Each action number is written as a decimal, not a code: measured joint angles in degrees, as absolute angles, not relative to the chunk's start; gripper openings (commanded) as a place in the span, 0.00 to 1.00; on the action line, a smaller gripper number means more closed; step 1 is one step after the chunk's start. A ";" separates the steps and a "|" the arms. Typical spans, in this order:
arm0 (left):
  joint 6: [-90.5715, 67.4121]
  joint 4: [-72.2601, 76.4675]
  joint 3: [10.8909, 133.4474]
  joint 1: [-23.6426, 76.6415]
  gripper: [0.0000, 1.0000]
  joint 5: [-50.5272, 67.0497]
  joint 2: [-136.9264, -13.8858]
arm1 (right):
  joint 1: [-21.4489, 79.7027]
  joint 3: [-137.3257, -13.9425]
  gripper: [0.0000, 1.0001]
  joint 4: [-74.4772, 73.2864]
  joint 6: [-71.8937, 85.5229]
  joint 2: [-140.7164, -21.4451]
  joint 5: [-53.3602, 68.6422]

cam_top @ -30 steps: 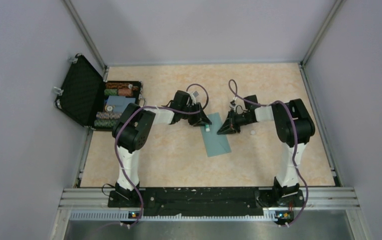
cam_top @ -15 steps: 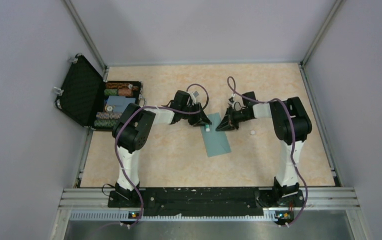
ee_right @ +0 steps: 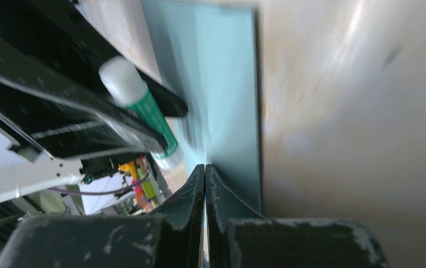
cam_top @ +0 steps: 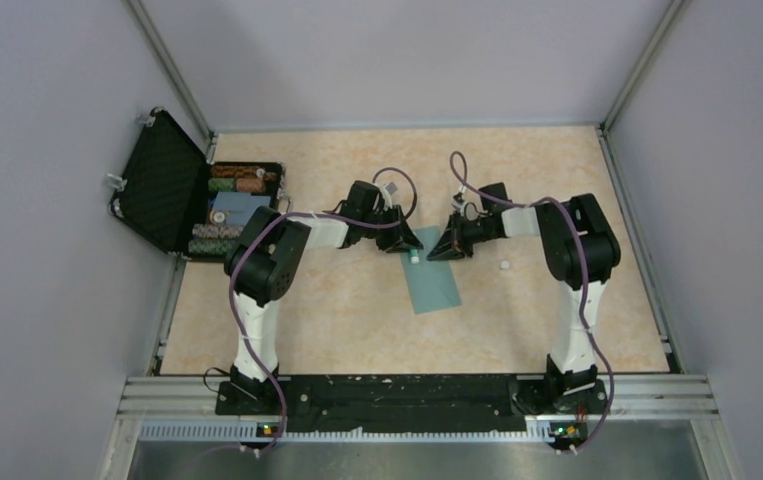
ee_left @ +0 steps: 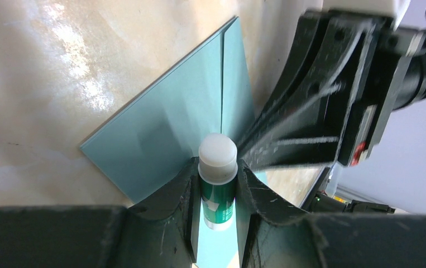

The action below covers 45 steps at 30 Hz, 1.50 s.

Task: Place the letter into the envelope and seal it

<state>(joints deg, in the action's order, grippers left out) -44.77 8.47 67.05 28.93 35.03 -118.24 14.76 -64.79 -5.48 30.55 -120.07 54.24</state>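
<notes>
Heads up, the bit that matters is where the envelope (cam_top: 432, 272) sits relative to your 2 grippers. It lies flat on the table (cam_top: 337, 320) between them, with its long axis running diagonally from the far end by the fingers down toward the near right. Both arms are over that far end, so neither has far to reach.

Your left gripper (cam_top: 404, 240) is clamped on a green glue stick (ee_left: 218, 187), white tip aimed at the paper and lined up with the seam. Your right gripper (cam_top: 447, 248) is pinched fully closed on nothing, tips low over the envelope; I can't tell if they touch it.

There's no loose letter in sight, so I'd guess it's inside and you're on the sealing part.

The table looks smooth and glossy, so the paper may slide. Room is tight, with the 2 grippers nearly nose to nose. An open case (cam_top: 207, 205) sits well off left, and a small white bit (cam_top: 504, 265) lies to the right.
</notes>
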 measured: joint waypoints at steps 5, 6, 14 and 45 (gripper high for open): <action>-44.56 8.40 67.11 28.99 0.00 34.98 -118.24 | 16.80 -59.66 0.00 -5.52 31.62 -117.40 55.20; -44.42 8.32 67.20 29.02 0.00 34.98 -118.24 | 17.17 -59.48 0.00 -5.78 31.62 -117.25 55.24; -43.29 7.44 67.64 29.10 0.00 34.87 -118.24 | 17.41 -59.48 0.00 -7.55 30.33 -116.95 55.09; -19.66 -0.80 89.56 23.31 0.00 34.28 -99.74 | -11.55 -73.65 0.51 -32.51 6.63 -76.66 53.91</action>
